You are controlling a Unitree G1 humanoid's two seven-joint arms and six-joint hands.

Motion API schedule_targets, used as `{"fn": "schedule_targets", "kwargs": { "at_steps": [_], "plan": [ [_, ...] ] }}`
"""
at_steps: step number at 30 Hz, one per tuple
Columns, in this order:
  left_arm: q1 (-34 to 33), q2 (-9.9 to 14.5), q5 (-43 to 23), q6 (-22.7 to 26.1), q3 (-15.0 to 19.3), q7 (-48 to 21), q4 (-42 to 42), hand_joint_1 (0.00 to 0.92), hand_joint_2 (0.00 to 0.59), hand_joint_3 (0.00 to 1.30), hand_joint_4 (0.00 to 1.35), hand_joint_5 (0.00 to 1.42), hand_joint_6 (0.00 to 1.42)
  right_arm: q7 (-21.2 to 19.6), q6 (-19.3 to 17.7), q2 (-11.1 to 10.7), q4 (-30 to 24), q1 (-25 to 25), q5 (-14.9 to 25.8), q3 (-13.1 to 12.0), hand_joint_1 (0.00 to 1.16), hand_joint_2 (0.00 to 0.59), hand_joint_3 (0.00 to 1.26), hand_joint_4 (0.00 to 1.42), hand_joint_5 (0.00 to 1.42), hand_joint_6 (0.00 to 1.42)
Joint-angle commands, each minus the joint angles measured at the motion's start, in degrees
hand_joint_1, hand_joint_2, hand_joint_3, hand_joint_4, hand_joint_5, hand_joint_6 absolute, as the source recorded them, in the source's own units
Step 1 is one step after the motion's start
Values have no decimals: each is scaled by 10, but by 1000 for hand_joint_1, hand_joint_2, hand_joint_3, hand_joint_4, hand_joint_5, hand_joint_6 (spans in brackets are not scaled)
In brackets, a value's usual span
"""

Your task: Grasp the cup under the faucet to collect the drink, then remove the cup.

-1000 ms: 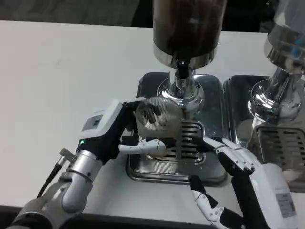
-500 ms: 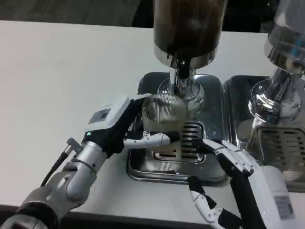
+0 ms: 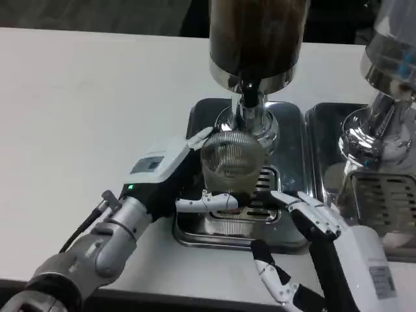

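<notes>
Cup [image 3: 231, 161], ribbed and clear, is gripped by the left hand [image 3: 170, 174] over the drip tray [image 3: 195, 231], just below the faucet [image 3: 249, 97]. The right hand [image 3: 315, 218] is held open nearby. Filling appears next; steady alignment under the spout is called for.

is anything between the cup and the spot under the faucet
Nothing visible. The left hand holds the cup over the drip tray, just in front of the faucet, with only open space between them. The right hand waits beside, fingers apart.
</notes>
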Motion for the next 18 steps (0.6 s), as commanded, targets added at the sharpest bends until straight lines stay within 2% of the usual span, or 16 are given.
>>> {"fn": "schedule_targets", "kwargs": {
  "at_steps": [1,9,18],
  "plan": [
    [-19,4,9,16,-9,-1,-10,135,17,179,0,44,68,-1,1,3,5,2,5,5,489,423,344,366,235,284],
    [-25,5,10,36,-17,-5,-23,114,18,101,0,0,0,-7,2,11,14,5,5,15,498,423,351,366,246,285],
    [-37,3,7,47,-17,-18,-21,109,19,91,0,0,0,-9,4,19,24,3,4,22,504,423,359,373,253,285]
  ]
}}
